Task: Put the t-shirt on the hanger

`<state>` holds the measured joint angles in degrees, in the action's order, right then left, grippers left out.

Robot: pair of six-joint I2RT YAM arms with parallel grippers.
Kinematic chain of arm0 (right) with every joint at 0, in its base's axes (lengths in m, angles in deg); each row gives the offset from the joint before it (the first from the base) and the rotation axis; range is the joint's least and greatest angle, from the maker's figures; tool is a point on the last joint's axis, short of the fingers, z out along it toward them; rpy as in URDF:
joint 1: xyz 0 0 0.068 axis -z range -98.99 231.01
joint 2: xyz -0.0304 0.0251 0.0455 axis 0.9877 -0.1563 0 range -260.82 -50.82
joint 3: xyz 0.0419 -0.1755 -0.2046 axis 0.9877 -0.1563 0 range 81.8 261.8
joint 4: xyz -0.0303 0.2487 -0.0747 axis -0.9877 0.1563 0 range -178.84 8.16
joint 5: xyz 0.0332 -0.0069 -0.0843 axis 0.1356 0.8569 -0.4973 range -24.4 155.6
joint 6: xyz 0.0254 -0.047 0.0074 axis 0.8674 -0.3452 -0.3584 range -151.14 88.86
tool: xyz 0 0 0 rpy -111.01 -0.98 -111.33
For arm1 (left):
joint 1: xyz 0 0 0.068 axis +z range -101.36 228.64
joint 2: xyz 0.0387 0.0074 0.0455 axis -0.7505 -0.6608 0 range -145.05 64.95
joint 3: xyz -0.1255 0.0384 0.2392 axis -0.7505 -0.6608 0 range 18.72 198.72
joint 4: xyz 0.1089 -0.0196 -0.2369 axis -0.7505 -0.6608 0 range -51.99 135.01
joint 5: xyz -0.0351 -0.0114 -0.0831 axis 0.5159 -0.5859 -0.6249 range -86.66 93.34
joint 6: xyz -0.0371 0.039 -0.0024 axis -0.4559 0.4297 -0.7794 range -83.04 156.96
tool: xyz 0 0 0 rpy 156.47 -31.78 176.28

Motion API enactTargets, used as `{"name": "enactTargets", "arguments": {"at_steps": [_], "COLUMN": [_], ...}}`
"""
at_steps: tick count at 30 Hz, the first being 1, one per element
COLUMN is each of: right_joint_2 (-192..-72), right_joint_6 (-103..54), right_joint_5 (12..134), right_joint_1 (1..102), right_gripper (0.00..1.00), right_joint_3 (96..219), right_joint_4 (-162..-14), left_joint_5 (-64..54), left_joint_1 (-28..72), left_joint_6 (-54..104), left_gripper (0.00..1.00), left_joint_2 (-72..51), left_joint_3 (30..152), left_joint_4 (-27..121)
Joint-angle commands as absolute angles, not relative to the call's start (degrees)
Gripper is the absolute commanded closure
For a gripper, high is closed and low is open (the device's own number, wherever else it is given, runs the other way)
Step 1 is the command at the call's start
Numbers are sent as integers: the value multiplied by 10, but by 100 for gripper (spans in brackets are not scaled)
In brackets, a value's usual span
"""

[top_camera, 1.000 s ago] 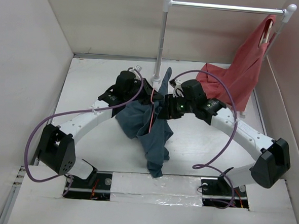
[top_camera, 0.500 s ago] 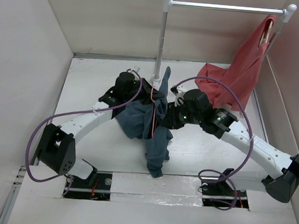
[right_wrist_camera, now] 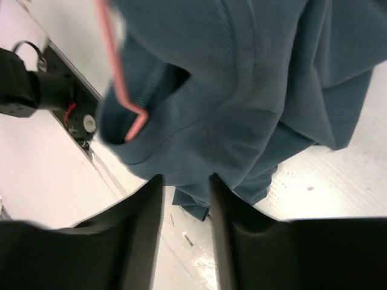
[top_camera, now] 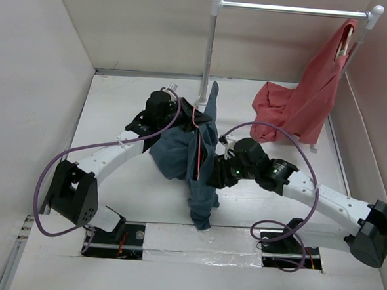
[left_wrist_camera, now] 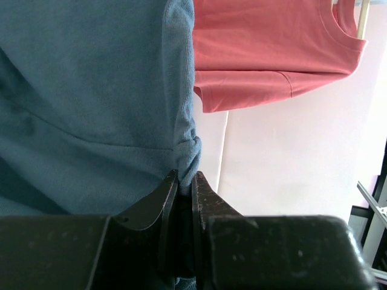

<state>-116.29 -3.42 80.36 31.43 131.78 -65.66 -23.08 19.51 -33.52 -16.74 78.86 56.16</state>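
Observation:
The slate-blue t-shirt [top_camera: 180, 151] hangs bunched from my left gripper [top_camera: 194, 112], which is shut on a fold of it [left_wrist_camera: 184, 154], lifted in front of the rack's left pole [top_camera: 209, 54]. The shirt's lower end trails onto the table. A thin pink-red wire [top_camera: 199, 148] runs down through the cloth and also shows in the right wrist view [right_wrist_camera: 115, 72]. My right gripper [top_camera: 212, 176] is open just right of the hanging shirt's lower half. The cloth [right_wrist_camera: 242, 90] lies at its fingertips [right_wrist_camera: 211, 181], not pinched. The hanger's silver rod [top_camera: 294, 9] spans the back.
A red shirt [top_camera: 308, 99] hangs from the rod's right end and drapes onto the table at the back right; it also shows in the left wrist view [left_wrist_camera: 266, 54]. Walls close in left, right and behind. Purple cables loop off both arms.
My right gripper has dropped back from beside the left gripper to lower down the shirt, toward the near edge. My left gripper has shifted slightly farther back with the shirt.

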Motion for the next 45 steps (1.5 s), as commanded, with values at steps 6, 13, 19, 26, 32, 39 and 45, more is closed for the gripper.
{"name": "enactTargets", "arguments": {"at_steps": [6,13,19,26,32,39,45], "right_joint_2": [-1212,-1220,-1220,-1160,-1109,-1114,-1177], "right_joint_6": [-46,-21,-9,8,8,13,23], "right_joint_5": [819,784,870,838,831,730,659], "right_joint_1": [311,311,311,311,311,311,311], "right_gripper": [44,41,60,100,100,78,39], "right_joint_3": [1292,1258,1221,1198,1221,1264,1326], "right_joint_4": [-786,-832,-952,-973,-871,-793,-786], "left_joint_5": [-242,-240,-242,-234,-234,-243,-242], "left_joint_1": [196,196,196,196,208,208,208], "left_joint_6": [-346,-345,-352,-347,-354,-361,-353], "left_gripper": [100,100,100,100,100,100,100], "left_joint_2": [-146,-141,-138,-141,-155,-185,-167], "left_joint_3": [819,825,826,835,843,880,854], "left_joint_4": [603,593,601,596,619,642,634]}}
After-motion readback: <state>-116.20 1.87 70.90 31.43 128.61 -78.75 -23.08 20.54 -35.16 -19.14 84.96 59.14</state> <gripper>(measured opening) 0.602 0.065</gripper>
